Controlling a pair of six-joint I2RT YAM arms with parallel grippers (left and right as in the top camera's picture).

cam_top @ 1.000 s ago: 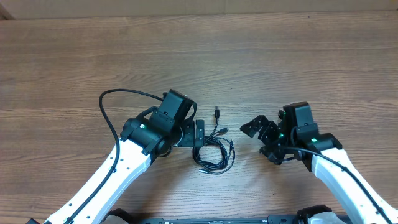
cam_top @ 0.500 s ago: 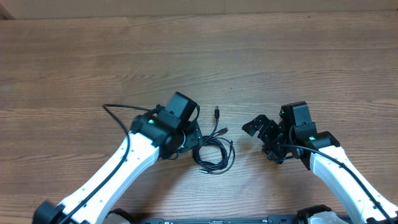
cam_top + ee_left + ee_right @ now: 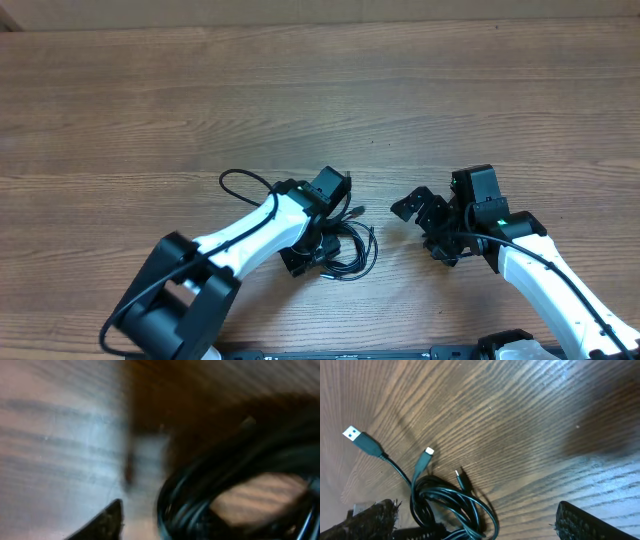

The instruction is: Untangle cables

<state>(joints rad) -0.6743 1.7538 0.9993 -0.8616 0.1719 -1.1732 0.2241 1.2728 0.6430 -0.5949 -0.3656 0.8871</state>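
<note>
The cables lie as one coiled black bundle at the table's middle front, with a plug tip poking out above. My left gripper is down at the bundle's left edge. Its wrist view is blurred: one dark finger shows at lower left and the coil fills the right, so the jaw gap is unclear. My right gripper hovers open to the right of the bundle. In its view the coil lies ahead, close to the left finger, with a USB plug and a small plug fanning out.
Bare wood-grain table stretches behind and to both sides. The left arm's own thick black cable loops out to the left of its wrist. The white right arm reaches in from the front right.
My left arm has swung right and turned, bringing its gripper onto the bundle's left side. The right arm has stayed in place.
</note>
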